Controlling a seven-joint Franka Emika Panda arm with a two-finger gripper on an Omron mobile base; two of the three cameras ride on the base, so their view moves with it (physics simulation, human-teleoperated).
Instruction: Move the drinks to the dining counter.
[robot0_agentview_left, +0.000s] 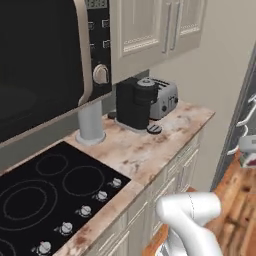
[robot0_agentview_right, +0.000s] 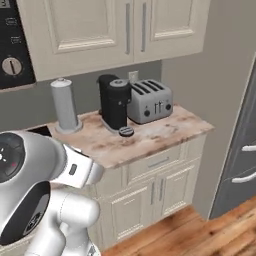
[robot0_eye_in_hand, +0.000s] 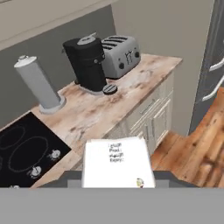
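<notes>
Whitish drink (robot0_eye_in_hand: 117, 162) — between gripper (robot0_eye_in_hand: 117, 178) fingers

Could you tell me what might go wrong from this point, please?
1. The white labelled container appears held in the gripper, and it hides the fingertips. If the grip is loose, it could drop onto the wooden floor.
2. Swinging the arm near the counter could clip the coffee maker or the toaster.

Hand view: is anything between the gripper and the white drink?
Nothing visible is. The white drink sits right in the gripper. The coffee maker and toaster stand far beyond it on the counter.
</notes>
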